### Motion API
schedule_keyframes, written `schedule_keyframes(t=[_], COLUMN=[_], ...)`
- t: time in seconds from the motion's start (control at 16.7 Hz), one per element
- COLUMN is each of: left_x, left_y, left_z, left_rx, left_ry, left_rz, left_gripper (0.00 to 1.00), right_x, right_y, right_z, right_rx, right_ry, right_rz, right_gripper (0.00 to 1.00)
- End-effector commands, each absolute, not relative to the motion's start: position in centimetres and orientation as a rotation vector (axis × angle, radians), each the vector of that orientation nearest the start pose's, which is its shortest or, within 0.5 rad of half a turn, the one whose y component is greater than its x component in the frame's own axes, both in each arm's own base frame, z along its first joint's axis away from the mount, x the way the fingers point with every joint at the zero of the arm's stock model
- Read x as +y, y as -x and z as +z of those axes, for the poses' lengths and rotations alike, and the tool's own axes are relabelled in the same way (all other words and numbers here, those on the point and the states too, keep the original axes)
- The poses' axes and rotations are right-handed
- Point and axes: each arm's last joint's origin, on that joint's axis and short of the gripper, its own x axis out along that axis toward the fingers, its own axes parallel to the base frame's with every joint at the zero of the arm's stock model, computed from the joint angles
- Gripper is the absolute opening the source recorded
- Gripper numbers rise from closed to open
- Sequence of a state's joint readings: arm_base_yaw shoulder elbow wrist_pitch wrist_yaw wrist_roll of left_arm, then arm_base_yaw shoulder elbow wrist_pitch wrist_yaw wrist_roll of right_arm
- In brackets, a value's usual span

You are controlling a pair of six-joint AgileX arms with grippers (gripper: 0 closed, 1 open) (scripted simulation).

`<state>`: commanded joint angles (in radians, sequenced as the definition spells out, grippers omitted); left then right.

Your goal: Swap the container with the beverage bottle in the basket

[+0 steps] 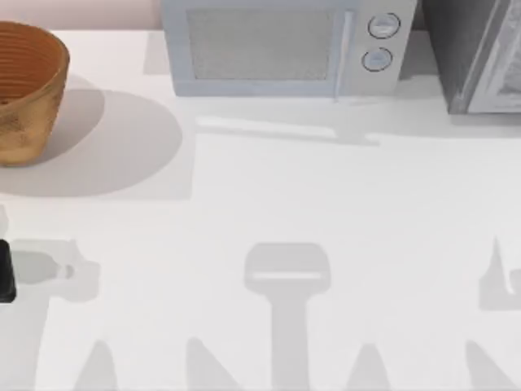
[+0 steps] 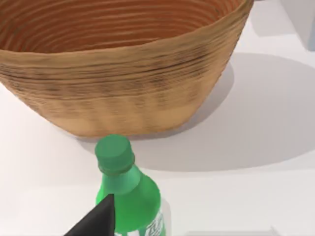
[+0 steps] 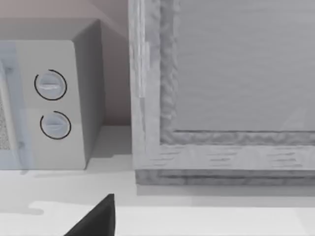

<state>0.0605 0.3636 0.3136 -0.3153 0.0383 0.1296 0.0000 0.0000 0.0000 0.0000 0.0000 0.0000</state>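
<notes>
One arm is near the work. The left gripper (image 1: 4, 273) sits at the table's (image 1: 326, 204) left edge, on the near side of the basket (image 1: 28, 106). Whether its jaws are open or clamped cannot be told.

In the left wrist view a green bottle (image 2: 129, 196) with a green cap sits right against the gripper. Its long axis is upright and the cap points toward the camera. It may be held or may merely stand on the table; the base is out of sight.

Straight beyond the bottle is the basket's woven wall, near it but not touching, with the mouth open upward. I judge the coming move to be a lift over that rim and forward.

The right gripper (image 3: 98, 216) is parked at the table's right, facing the grey cabinet-like box; its jaws likewise cannot be read.
</notes>
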Motion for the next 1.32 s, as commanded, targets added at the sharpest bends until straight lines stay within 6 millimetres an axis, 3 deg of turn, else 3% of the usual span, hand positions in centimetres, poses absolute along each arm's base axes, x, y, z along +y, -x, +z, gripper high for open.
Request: schedule_keyframes(t=[0.18,0.3,0.48,0.66,0.84,1.02,1.14,1.32], left_x=[1.2,2.0,3.7,6.0,8.6,10.9,12.0,13.0], left_y=[-14.6,-17.5,-23.6,-31.0,-38.2,-43.8,-46.2,-47.9], left_z=[24.9,28.0,32.0,33.6,31.8,27.2,23.9,20.2], left_rx=[0.576,0.697,0.833,0.944,1.054,1.171,1.244,1.332], left_ry=[-0.153,-0.172,-0.179,-0.153,-0.091,-0.001,0.064,0.148], left_rz=[-0.027,-0.051,-0.088,-0.121,-0.148,-0.168,-0.175,-0.179], left_gripper=[1.00,1.00,1.00,1.00,1.00,1.00,1.00,1.00], right_x=[-0.1,-0.1,-0.1,-0.1,-0.1,-0.1,-0.1,-0.1], right_y=[-10.6,-10.6,-10.6,-10.6,-10.6,-10.6,-10.6,-10.6], right_z=[16.0,16.0,16.0,16.0,16.0,16.0,16.0,16.0], right_rx=[0.000,0.000,0.000,0.000,0.000,0.000,0.000,0.000], right_ry=[0.000,0.000,0.000,0.000,0.000,0.000,0.000,0.000], right_rz=[0.000,0.000,0.000,0.000,0.000,0.000,0.000,0.000], right_gripper=[1.00,1.00,1.00,1.00,1.00,1.00,1.00,1.00])
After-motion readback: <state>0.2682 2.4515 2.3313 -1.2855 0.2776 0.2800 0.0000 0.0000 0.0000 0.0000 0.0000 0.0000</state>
